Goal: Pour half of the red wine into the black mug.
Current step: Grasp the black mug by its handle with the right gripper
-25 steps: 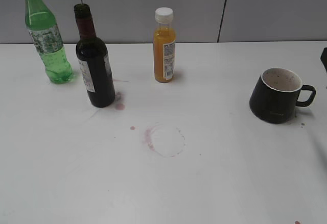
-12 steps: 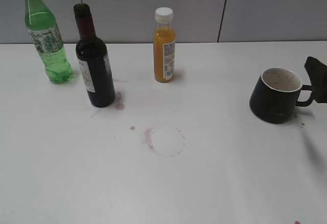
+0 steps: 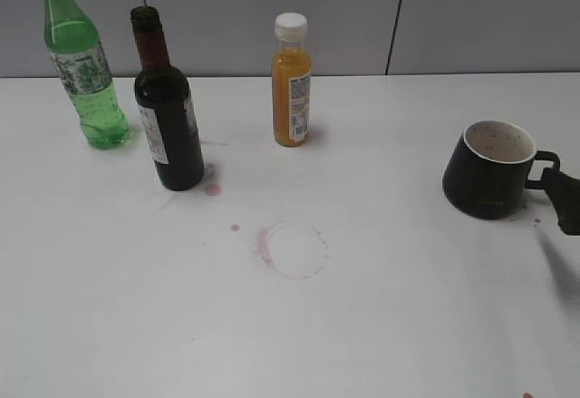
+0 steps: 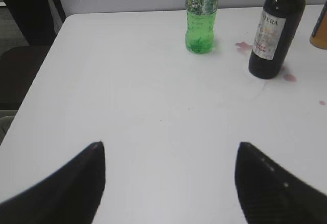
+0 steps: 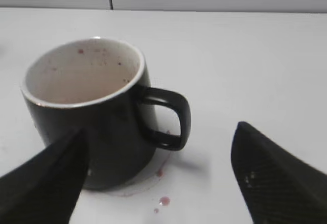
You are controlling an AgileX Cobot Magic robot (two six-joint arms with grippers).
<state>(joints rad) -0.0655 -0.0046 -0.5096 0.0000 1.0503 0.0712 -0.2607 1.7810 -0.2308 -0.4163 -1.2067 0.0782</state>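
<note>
The red wine is in a dark glass bottle (image 3: pixel 169 117) with a maroon neck and white label, standing upright at the back left; it also shows in the left wrist view (image 4: pixel 273 35). The black mug (image 3: pixel 489 169) stands at the right, its white inside speckled with red, its handle (image 5: pixel 171 119) pointing right. My right gripper (image 5: pixel 161 127) is open low beside the mug, one finger in front of the mug's body and the other right of the handle, touching nothing. One of its fingers (image 3: pixel 566 200) shows at the right edge. My left gripper (image 4: pixel 168 147) hangs open over bare table, well short of the bottle.
A light-green plastic bottle (image 3: pixel 83 63) stands left of the wine bottle and an orange juice bottle (image 3: pixel 292 81) to its right. A pink ring stain (image 3: pixel 294 248) marks the white table's middle. Red drops (image 5: pixel 163 201) lie by the mug's base. The table's left edge (image 4: pixel 46 66) is near.
My right gripper has come in from the right edge and dropped lower, closing in on the mug's handle. The bottles, the mug and the left arm have not moved.
</note>
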